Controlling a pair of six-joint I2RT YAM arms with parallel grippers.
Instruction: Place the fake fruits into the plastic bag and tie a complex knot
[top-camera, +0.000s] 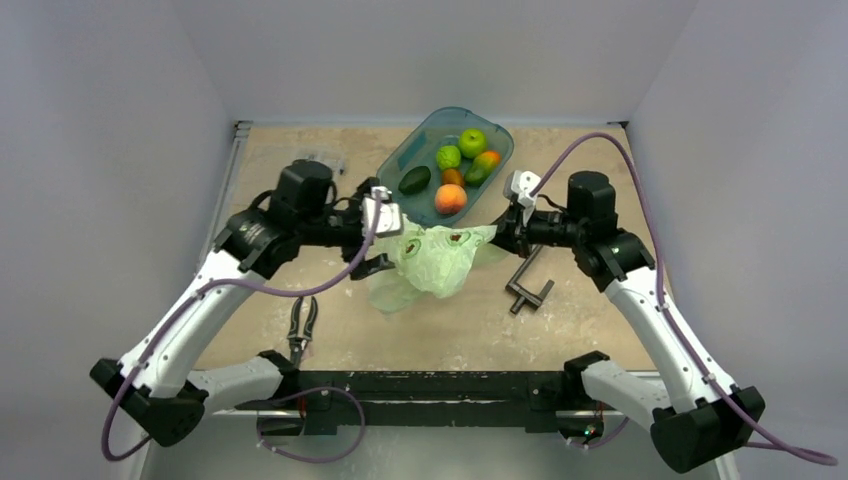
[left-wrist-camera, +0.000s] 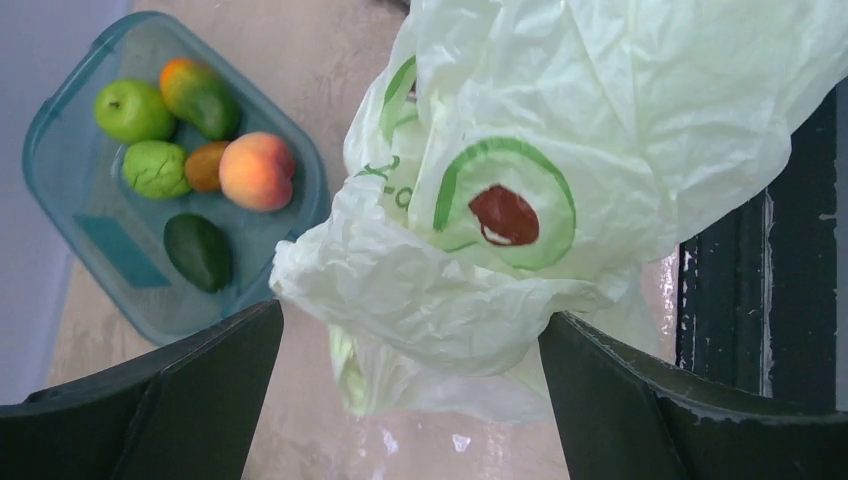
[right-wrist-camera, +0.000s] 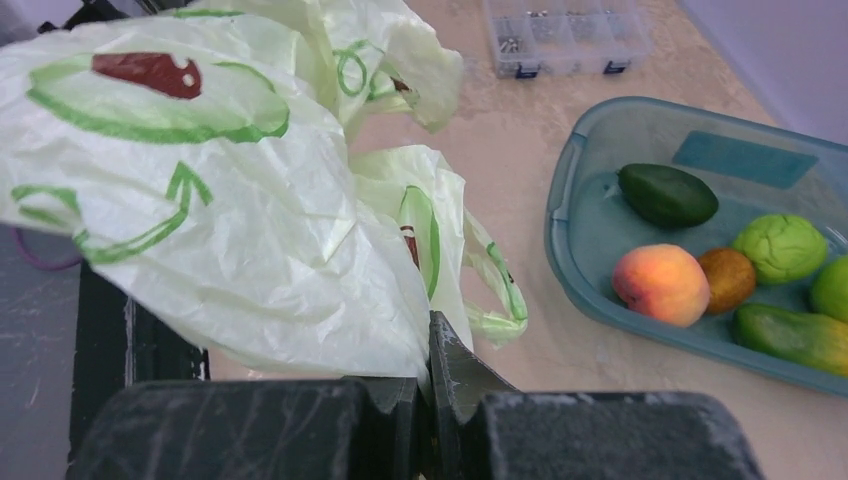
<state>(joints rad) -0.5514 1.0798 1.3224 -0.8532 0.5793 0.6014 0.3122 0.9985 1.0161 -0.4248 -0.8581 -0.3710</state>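
My right pincer (right-wrist-camera: 425, 392) is clamped tight on one corner of the plastic bag (top-camera: 435, 262). From there the bag stretches toward the near left and droops above the tabletop (top-camera: 450, 335) (mid-table, all crumpled). My left pincer (left-wrist-camera: 410, 315) gapes wide at its other end, squeezing nothing. Both arms bend inward, facing each other. The fake fruits (top-camera: 451, 198) sit in the tub (top-camera: 398, 162) just beyond.

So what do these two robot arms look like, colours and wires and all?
Both the left arm and right arm have white shells between chunky black joints. A purple cable trails along each, a small pale-grey camera block sits at each wrist, and the fingers are matte black, faintly scuffed.
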